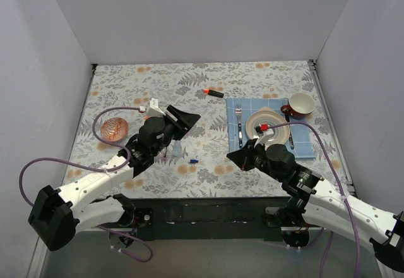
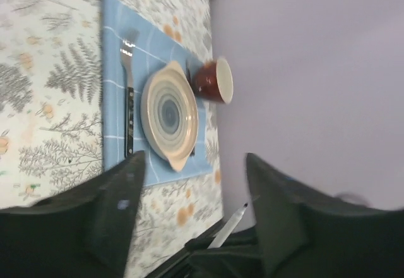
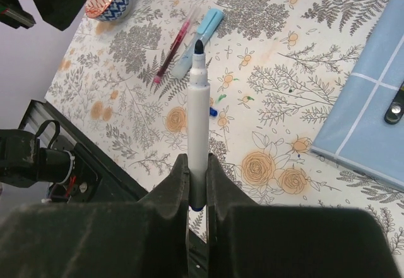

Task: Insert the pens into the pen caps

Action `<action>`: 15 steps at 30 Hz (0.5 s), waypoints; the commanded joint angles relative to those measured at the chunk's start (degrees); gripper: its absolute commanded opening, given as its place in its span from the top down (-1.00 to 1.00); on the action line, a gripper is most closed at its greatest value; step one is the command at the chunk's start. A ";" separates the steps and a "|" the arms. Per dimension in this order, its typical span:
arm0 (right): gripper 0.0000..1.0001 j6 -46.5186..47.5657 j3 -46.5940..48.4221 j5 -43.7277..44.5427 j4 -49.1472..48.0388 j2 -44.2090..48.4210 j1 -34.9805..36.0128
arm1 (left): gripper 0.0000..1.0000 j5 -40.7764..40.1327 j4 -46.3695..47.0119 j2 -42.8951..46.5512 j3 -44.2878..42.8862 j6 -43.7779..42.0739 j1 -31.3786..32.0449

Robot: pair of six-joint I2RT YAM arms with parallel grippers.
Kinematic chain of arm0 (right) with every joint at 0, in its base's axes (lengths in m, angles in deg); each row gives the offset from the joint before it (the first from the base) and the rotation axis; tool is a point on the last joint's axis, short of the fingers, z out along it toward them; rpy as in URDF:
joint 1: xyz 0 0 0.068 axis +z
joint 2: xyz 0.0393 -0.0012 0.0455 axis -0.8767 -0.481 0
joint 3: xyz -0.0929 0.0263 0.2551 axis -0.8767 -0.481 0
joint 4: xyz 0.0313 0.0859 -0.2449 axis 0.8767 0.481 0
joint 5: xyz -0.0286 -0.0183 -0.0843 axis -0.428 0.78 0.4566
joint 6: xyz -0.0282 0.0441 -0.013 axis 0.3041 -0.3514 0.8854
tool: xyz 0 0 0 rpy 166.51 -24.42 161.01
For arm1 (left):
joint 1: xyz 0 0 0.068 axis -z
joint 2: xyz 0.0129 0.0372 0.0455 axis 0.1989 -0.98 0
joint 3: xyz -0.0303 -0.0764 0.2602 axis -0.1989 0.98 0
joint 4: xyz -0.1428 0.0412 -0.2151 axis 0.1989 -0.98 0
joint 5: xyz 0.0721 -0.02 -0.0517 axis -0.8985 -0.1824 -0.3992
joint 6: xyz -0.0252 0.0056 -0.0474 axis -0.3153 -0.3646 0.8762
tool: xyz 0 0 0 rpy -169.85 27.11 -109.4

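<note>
My right gripper point(image 3: 197, 161) is shut on the lower end of a thin white pen point(image 3: 199, 114), which points up and away with its dark tip bare. On the floral cloth beyond it lie a light-blue marker point(image 3: 201, 33), a maroon-red pen point(image 3: 172, 54) beside it, and a small dark blue cap point(image 3: 213, 110). Further back lies a black marker point(image 1: 217, 94) with an orange-red cap point(image 1: 207, 91) at its end. My left gripper point(image 2: 196, 158) is open and raised, nothing between its fingers; the white pen point(image 2: 228, 226) shows past it. From above, the left gripper point(image 1: 188, 119) and right gripper point(image 1: 242, 158) face each other.
A blue placemat point(image 1: 246, 107) at the right carries a plate point(image 1: 270, 126), a fork point(image 1: 239, 126) and a red mug point(image 1: 300, 105). A patterned bowl point(image 1: 114, 129) sits at the left. White walls close in the table on three sides.
</note>
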 commanded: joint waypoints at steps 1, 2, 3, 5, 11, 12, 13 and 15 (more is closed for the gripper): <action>0.97 -0.12 -0.74 2.64 -0.10 1.87 -0.04 | -0.04 -14.47 -18.88 0.82 -4.76 24.06 -0.54; 0.97 -0.03 -0.74 2.65 -0.10 1.88 -0.04 | -0.09 -15.00 -29.12 -0.76 -7.24 26.61 -0.62; 0.97 0.05 -0.57 2.73 -0.10 1.79 -0.04 | -0.17 -14.75 -33.57 -4.61 -10.05 30.90 -0.62; 0.97 0.23 -0.56 2.73 -0.01 1.70 -0.04 | -0.16 -13.61 -39.91 -7.79 -15.14 34.96 -0.62; 0.97 0.67 -0.56 3.61 1.92 3.27 -0.04 | -0.08 -8.33 -42.77 -10.80 -12.11 50.09 -0.53; 0.97 0.76 -0.56 3.87 2.18 3.54 -0.04 | -0.02 -8.07 -42.93 -11.15 -11.23 51.58 -0.54; 0.97 0.85 -0.56 4.05 2.53 3.98 -0.13 | 0.05 -7.80 -43.63 -12.45 -11.22 53.16 -0.54; 0.97 1.28 -0.48 4.75 3.06 4.69 -0.04 | 0.10 -7.01 -46.52 -14.48 -12.35 56.24 -0.54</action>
